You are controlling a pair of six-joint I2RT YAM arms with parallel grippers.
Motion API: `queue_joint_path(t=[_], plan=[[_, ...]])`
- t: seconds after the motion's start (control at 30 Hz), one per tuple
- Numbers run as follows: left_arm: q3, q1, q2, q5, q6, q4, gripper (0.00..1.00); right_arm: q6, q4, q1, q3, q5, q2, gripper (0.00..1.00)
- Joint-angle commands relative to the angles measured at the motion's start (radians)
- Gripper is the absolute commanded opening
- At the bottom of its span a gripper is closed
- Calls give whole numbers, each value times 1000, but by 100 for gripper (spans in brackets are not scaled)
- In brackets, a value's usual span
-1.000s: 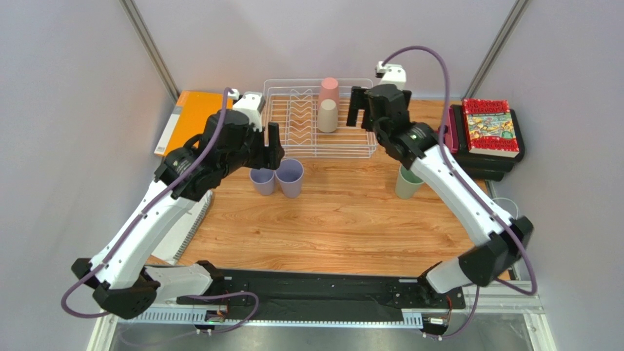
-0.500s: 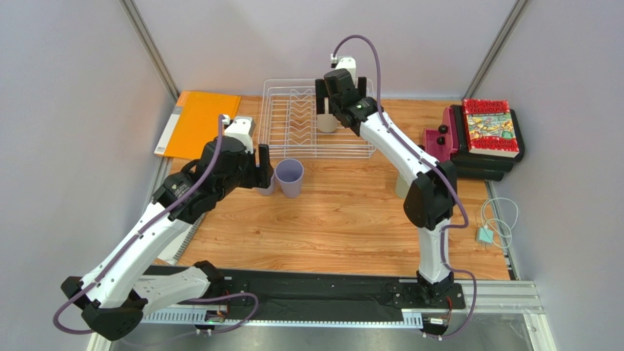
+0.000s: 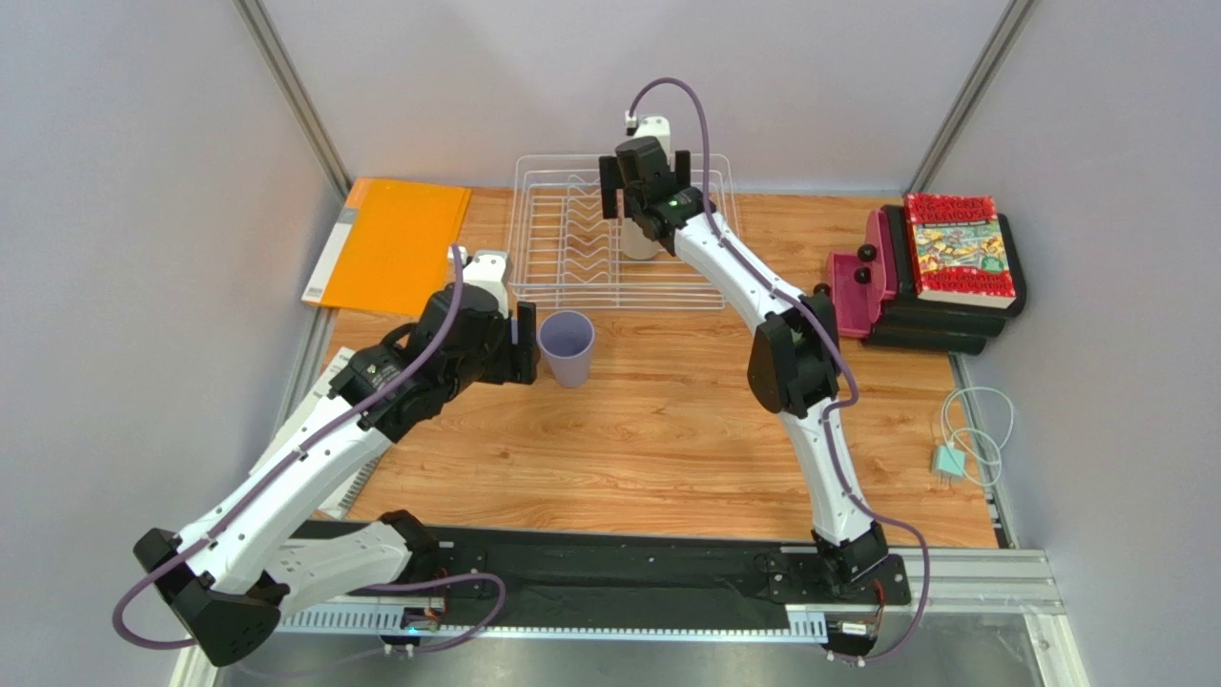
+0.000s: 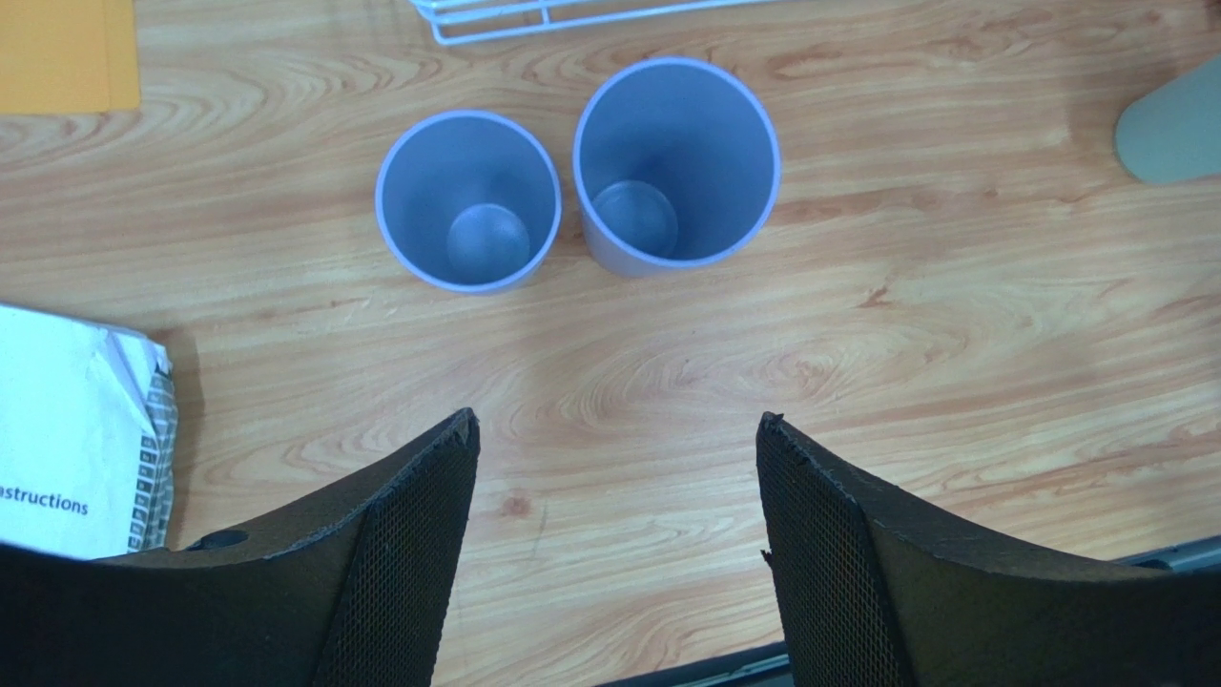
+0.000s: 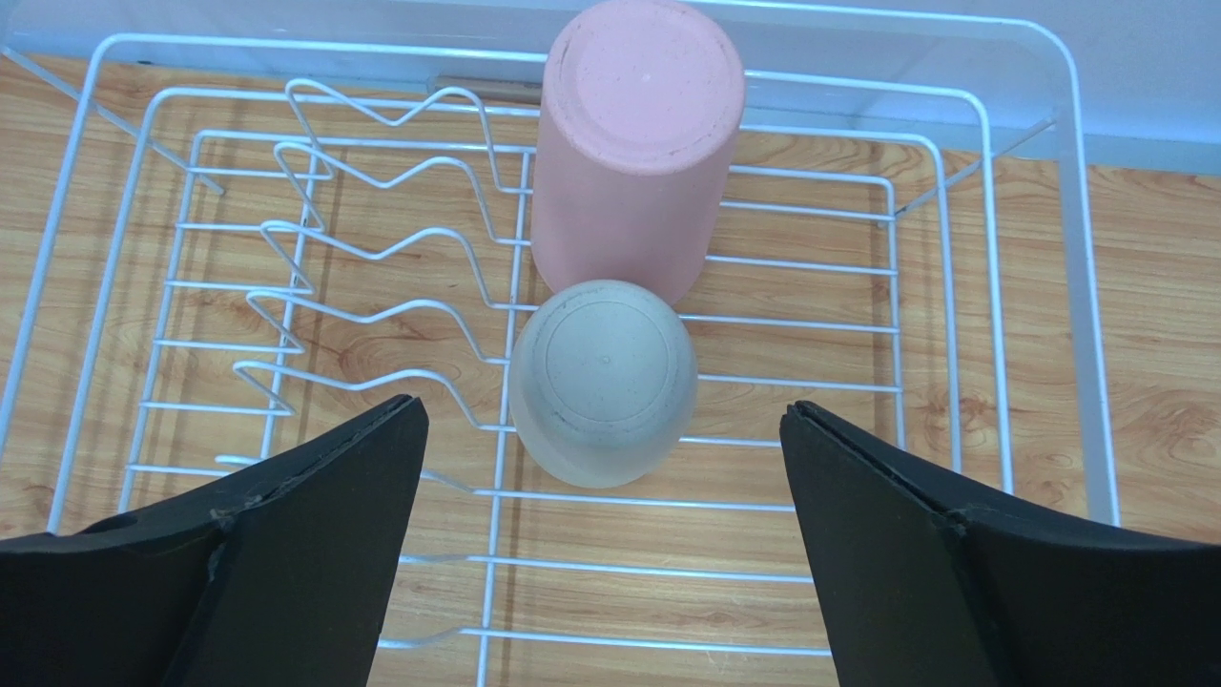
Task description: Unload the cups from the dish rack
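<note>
Warm wood grain covers the table (image 3: 674,430). At its far edge sits the white dish rack (image 3: 573,244), holding two cups, both upside down: the pink cup (image 5: 638,143) at the back and the beige cup (image 5: 602,379) just in front of it, apparently touching. Your right gripper (image 5: 602,415) hovers over the beige one, fingers spread wide and holding nothing. Your left gripper (image 4: 616,430) is likewise spread and empty above the two lavender cups (image 4: 467,203), which stand upright side by side on the table near the rack. A green cup (image 4: 1175,129) peeks in at the right edge of that view.

Watch the descent. The divider prongs run just left of the beige cup, so a finger that comes down off-centre could snag a wire and drag the light rack. Because the cup tapers, a pinch near its base may squeeze it out downward. Lifting toward the far side would probably knock the pink cup over.
</note>
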Motion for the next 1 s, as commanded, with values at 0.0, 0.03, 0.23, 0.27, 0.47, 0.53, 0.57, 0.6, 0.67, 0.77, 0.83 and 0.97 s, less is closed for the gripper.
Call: queue_joint_path(t=[0.0, 0.03, 0.23, 0.27, 0.47, 0.53, 0.57, 0.6, 0.67, 0.77, 0.83, 0.97], plan=[[-20, -2, -36, 3, -23, 42, 77, -9, 62, -13, 58, -17, 31, 100], [-25, -3, -34, 6, -20, 42, 77, -6, 62, -15, 58, -27, 37, 100], [-23, -2, -18, 14, -9, 44, 77, -3, 75, -19, 60, -29, 74, 100], [-23, -3, -14, 17, -10, 43, 77, -1, 75, -19, 60, -29, 82, 100], [-30, -2, -1, 21, -4, 56, 77, 3, 77, -27, 61, -37, 103, 99], [-33, -3, -1, 21, -6, 61, 77, 7, 78, -30, 60, -43, 108, 95], [-34, -2, 1, 21, -6, 64, 77, 10, 77, -31, 60, -47, 111, 92], [-37, -2, 2, 23, -7, 65, 77, 10, 78, -31, 60, -50, 111, 85], [-39, -3, 4, 23, -9, 69, 77, 13, 80, -31, 54, -50, 111, 77], [-40, -3, 6, 23, -9, 70, 77, 13, 80, -33, 52, -53, 112, 61], [-42, -3, 4, 23, -12, 70, 77, 16, 81, -35, 46, -57, 112, 54], [-45, -3, 6, 27, -12, 72, 77, 22, 85, -35, 31, -58, 102, 31]])
